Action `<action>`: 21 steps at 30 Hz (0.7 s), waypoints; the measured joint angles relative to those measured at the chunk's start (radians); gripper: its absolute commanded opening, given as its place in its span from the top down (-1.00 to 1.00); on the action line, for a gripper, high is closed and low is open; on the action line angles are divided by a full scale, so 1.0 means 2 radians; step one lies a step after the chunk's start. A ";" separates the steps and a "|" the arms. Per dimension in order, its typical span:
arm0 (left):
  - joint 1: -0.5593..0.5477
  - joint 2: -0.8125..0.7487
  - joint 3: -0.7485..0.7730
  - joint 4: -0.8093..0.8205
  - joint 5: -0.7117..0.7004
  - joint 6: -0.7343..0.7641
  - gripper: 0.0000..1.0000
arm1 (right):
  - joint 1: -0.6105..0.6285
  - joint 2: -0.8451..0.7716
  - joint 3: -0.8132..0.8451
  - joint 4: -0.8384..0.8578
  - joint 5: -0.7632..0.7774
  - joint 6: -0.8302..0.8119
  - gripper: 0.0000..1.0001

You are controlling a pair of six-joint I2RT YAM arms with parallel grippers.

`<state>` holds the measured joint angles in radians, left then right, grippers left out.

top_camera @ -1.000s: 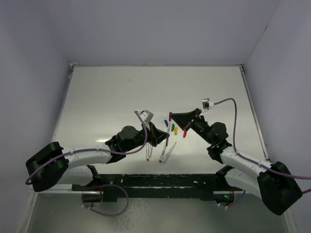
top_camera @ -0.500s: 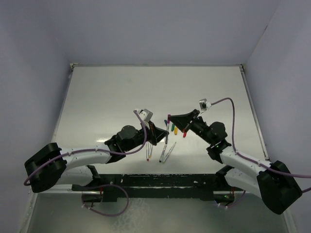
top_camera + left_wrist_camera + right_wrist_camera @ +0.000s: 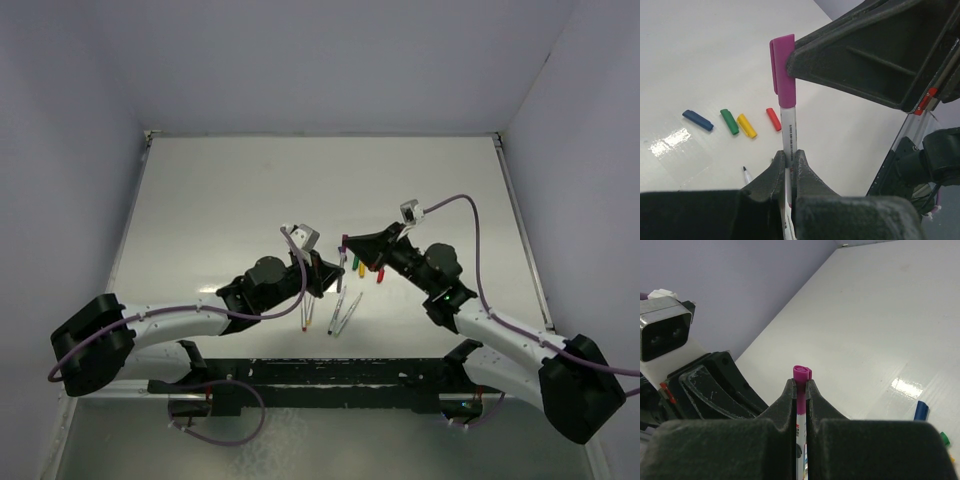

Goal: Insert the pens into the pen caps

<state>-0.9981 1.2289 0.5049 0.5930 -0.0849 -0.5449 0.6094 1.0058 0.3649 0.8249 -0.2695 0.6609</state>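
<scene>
My left gripper (image 3: 788,159) is shut on the white barrel of a pen (image 3: 788,131) and holds it upright above the table. The purple cap (image 3: 783,70) sits on the pen's top end. My right gripper (image 3: 800,386) is shut on that purple cap (image 3: 801,374). In the top view the left gripper (image 3: 332,282) and the right gripper (image 3: 347,246) meet at mid-table. The blue cap (image 3: 697,120), green cap (image 3: 730,121), yellow cap (image 3: 746,125) and red cap (image 3: 773,119) lie in a row on the table. Four loose pens (image 3: 336,312) lie near the front.
Two of the loose pens lie front left of the pair, and one pen's dark tip (image 3: 746,175) shows beside my left fingers. The blue cap (image 3: 920,410) and green cap (image 3: 942,439) lie below my right gripper. Walls enclose the white table (image 3: 220,200).
My right gripper has shifted slightly left and closer to the left gripper with the purple cap. The left gripper has held nearly still with the pen.
</scene>
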 measured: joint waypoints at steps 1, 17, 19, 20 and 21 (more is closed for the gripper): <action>0.000 0.000 0.002 -0.005 -0.003 0.005 1.00 | 0.003 0.000 0.003 -0.006 0.004 -0.004 1.00; 0.007 -0.031 0.011 -0.079 -0.045 0.059 1.00 | 0.050 0.054 0.045 -0.034 0.065 -0.035 1.00; 0.008 -0.036 0.011 -0.088 -0.048 0.061 1.00 | 0.052 0.055 0.047 -0.034 0.068 -0.035 1.00; 0.008 -0.039 0.011 -0.092 -0.050 0.061 1.00 | 0.053 0.056 0.048 -0.036 0.071 -0.034 1.00; 0.008 -0.041 0.011 -0.096 -0.051 0.061 1.00 | 0.054 0.056 0.050 -0.040 0.074 -0.034 0.99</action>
<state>-0.9821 1.1465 0.5274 0.4004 -0.1875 -0.4221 0.7181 1.1172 0.4652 0.7456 -0.1207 0.5930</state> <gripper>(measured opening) 0.038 0.030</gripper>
